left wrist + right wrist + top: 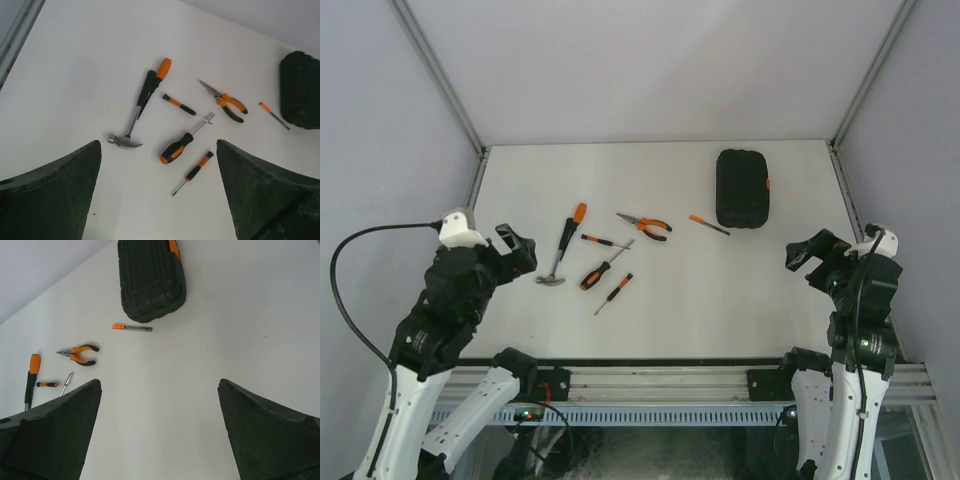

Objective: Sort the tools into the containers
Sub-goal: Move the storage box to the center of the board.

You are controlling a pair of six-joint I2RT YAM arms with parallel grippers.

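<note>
Tools [591, 278] lie untouched on the table [720, 300]; left fingers [50, 195] and right fingers [270, 435] spread wide, empty.

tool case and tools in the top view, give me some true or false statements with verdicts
1. The tool case is shut. True.
2. The hammer lies inside it. False: it lies on the table, left of the pliers.
3. The left gripper and right gripper are open and empty. True.
4. The pliers rest on the case. False: they lie on the table, apart from it.
</note>
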